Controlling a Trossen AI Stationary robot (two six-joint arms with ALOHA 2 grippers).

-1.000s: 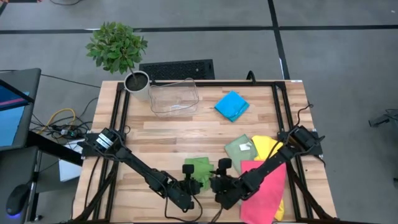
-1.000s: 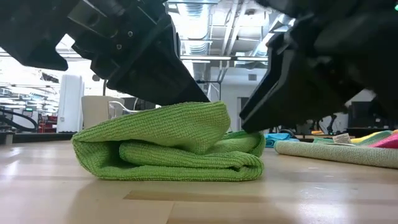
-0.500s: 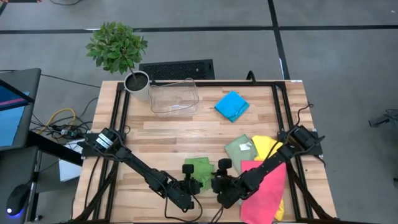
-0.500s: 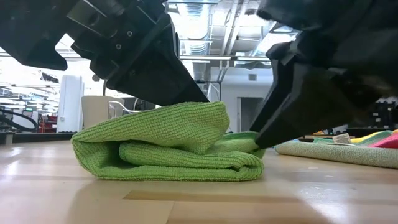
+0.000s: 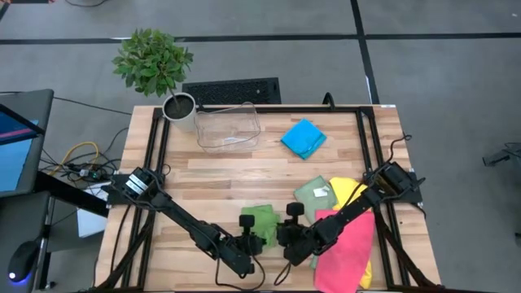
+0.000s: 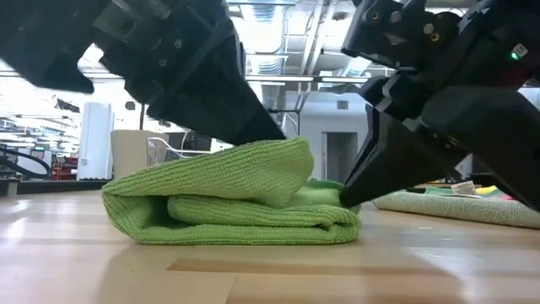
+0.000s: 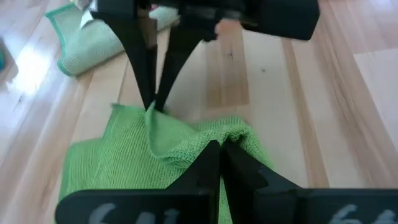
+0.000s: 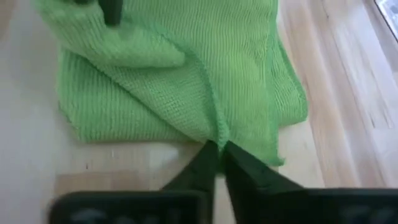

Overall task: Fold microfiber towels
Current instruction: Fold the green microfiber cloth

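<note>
While both grippers, left gripper and right gripper, pinch the bright green towel at lower centre, uneven pulling may undo its fold.

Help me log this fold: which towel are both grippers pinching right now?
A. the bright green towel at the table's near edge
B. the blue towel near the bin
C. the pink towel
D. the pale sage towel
A: both wrist views show the left gripper and the right gripper each shut on a fold of the bright green towel; the other towels lie untouched.
</note>
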